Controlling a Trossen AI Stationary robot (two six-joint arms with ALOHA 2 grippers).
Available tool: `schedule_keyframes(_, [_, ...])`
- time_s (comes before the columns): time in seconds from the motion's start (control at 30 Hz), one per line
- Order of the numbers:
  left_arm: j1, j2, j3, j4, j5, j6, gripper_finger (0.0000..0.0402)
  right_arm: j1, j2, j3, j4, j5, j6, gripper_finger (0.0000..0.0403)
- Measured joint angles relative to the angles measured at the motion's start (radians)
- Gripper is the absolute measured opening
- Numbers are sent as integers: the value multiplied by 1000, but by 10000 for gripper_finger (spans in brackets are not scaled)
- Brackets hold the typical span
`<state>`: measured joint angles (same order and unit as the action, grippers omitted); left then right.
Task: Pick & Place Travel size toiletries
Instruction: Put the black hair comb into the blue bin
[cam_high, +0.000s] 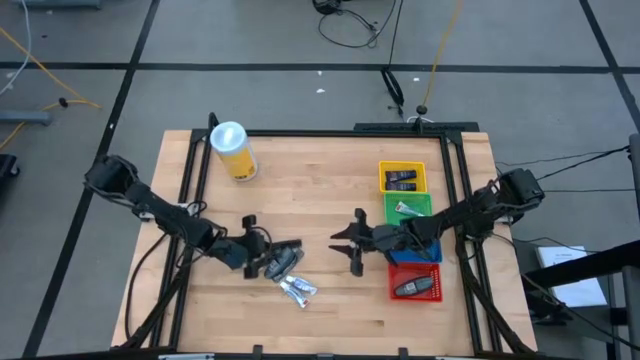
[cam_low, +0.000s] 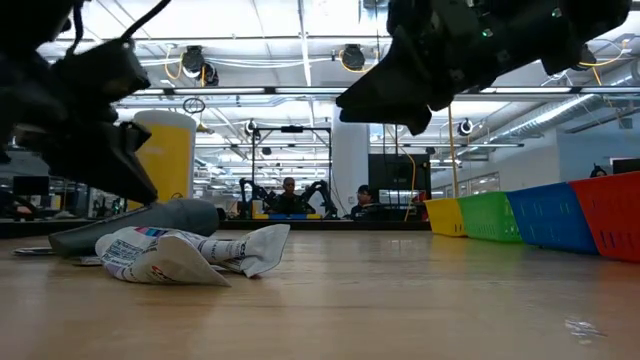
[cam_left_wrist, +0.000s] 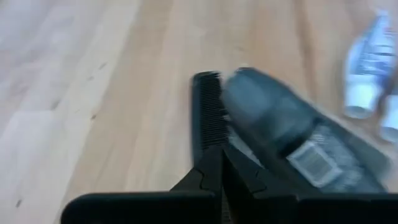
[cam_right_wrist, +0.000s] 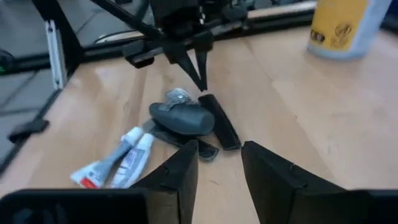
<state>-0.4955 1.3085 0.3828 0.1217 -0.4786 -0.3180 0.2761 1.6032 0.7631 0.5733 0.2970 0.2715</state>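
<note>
So both arms are reaching in toward the middle of the table from opposite sides, stretched out low and fairly flat.

The left gripper is right at the little pile of toiletries near the front middle. From its wrist cam the fingers look pressed close together, with the grey tube lying just beside them, not between them. So narrow, and not holding anything as far as I can see. In the right wrist view the same gripper points down at the pile, tips just above the grey tube and a flat black comb.

The right gripper hovers over bare wood a bit right of the pile, fingers part open, nothing in them. In the low view it hangs well clear of the tabletop.

Where the stuff is: the pile has the grey tube, the black comb and two white tubes lying side by side toward the table's front edge. Low view shows the crumpled white tubes in front of the grey one.

Some items are already in the trays on the right: two dark ones in the yellow tray, a pale one in the green tray, a dark one in the red tray. The blue tray is mostly under the right arm. The yellow canister stands at the back left.
</note>
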Motion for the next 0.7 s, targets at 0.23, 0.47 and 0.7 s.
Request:
schedule_keyframes(0.23, [17, -27, 48, -168, 104, 26, 3, -89, 42, 57, -95, -186, 157, 176])
schedule_keyframes(0.47, [-11, -28, 49, -221, 156, -9, 3, -172, 239, 298, -323, -365, 188, 238])
schedule_keyframes(0.7, [-37, -28, 36, -229, 203, -36, 3, -241, 415, 479, -352, -511, 226, 258])
